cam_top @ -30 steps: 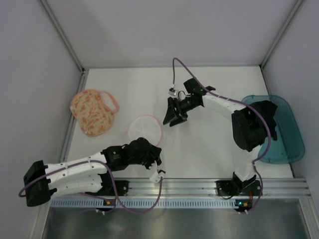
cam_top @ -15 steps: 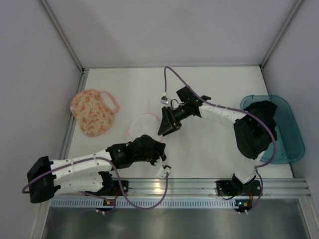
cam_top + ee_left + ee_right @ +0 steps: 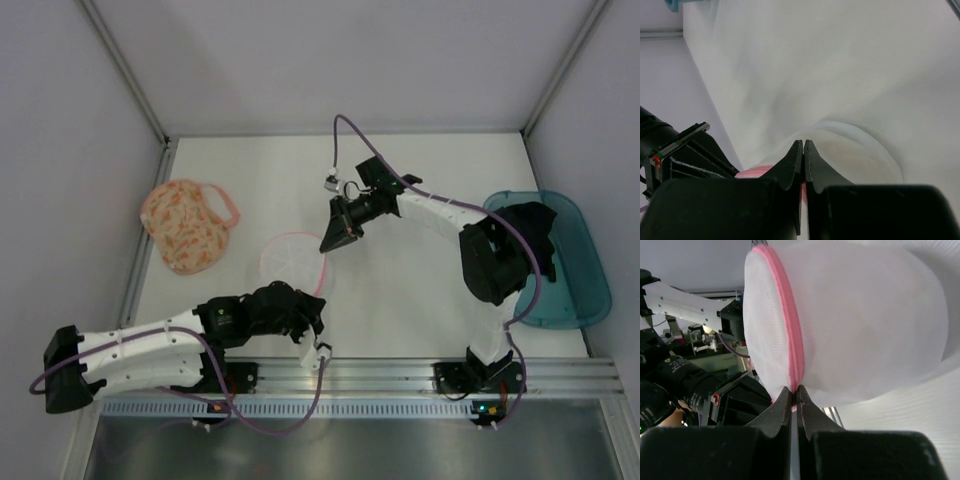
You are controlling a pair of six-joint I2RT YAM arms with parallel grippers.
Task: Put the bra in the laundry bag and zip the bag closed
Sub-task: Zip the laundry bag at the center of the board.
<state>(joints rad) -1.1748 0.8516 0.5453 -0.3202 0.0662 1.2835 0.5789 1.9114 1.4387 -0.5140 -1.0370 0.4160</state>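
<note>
A cloth item [image 3: 190,225], cream with an orange print and pink trim, lies flat at the table's left, and neither gripper touches it. The bra [image 3: 538,220] is a black heap in the teal tub [image 3: 575,270] at the right, partly behind the right arm. Both grippers hold the laundry bag, a plain white pouch [image 3: 293,258] with a pink rim. My right gripper [image 3: 330,245] [image 3: 795,389] is shut on that pouch's pink zip edge [image 3: 792,340]. My left gripper [image 3: 298,291] [image 3: 803,142] is shut on its near edge, with pink showing between the jaws.
The white pouch [image 3: 855,155] bulges just past the left fingertips. The right gripper's black body [image 3: 680,150] shows at the left of the left wrist view. Grey walls enclose the table on three sides, and a metal rail [image 3: 400,375] runs along the near edge.
My right gripper has gone from open to shut on the pouch's pink rim. The left arm shifted right, then back left, still gripping the pouch's near edge.
</note>
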